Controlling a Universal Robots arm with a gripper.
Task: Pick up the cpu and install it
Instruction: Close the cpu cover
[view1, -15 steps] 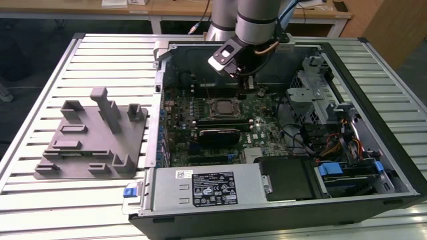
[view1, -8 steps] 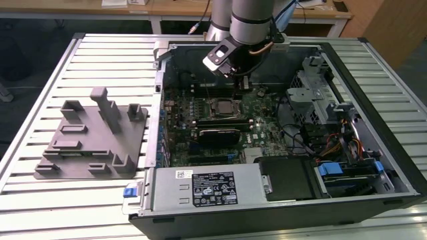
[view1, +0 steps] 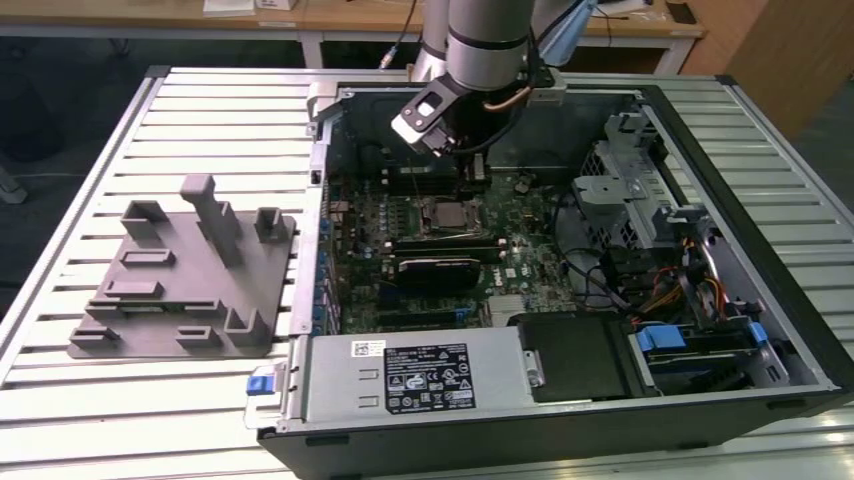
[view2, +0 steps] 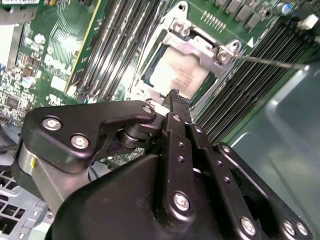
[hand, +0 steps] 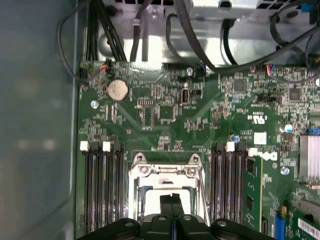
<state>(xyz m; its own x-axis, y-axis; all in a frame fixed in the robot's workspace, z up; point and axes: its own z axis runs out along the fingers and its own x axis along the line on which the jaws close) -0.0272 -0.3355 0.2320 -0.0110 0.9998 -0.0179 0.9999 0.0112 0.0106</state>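
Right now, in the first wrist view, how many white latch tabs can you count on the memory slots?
4. Two white tabs sit at one side of the socket frame, two at the other. The hand hides the slots' other ends, so more may exist.

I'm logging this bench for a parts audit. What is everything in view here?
table: one, silver, slatted, under everything.
tray: one, grey with pegs, on the table at the exterior view's left.
case: one, black, open, to the exterior view's right of the tray.
motherboard: one, green, inside the case.
socket: one, metal frame, on the motherboard between memory slots.
cpu: one, silver, lying in the socket.
coin cell: one, silver, on the motherboard.
power supply: one, silver, black label, at the case's near edge in the exterior view.
arm: one, grey, over the case.
pincer: one, black, shut, over the socket.
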